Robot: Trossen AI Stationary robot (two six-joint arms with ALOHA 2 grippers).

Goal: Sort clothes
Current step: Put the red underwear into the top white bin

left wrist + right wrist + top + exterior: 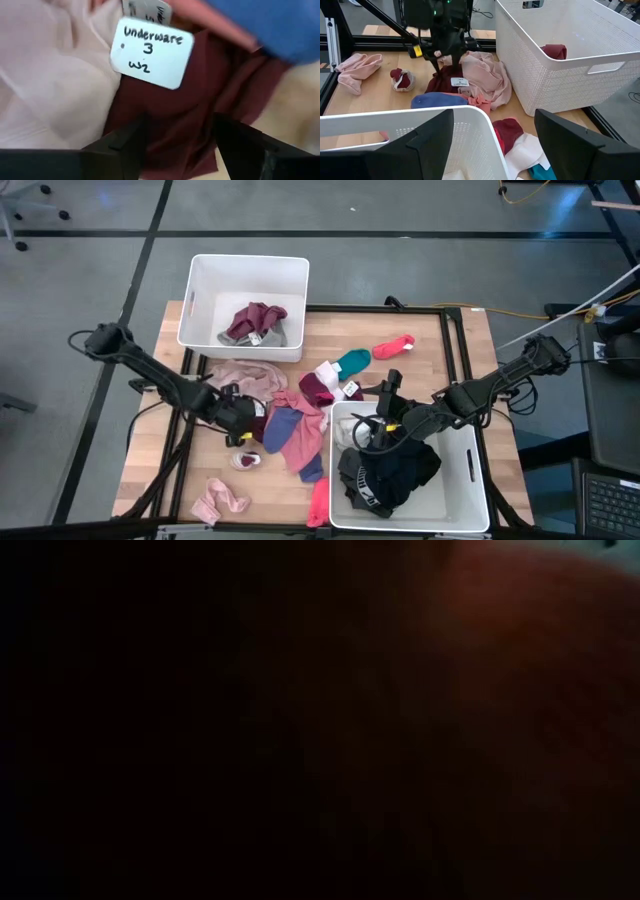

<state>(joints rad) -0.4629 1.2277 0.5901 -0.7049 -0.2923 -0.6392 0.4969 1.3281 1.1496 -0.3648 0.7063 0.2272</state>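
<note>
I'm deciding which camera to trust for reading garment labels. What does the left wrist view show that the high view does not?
Only the left wrist view: a white tag handwritten "Underware 3 W2", lying on a maroon garment, seen between the open fingers of the left gripper.

Only the high view: both white bins, the black clothes in the near bin, the right gripper above that bin, and scattered socks.

Both: the maroon garment beside the pale pink garment and blue garment in the central pile.
</note>
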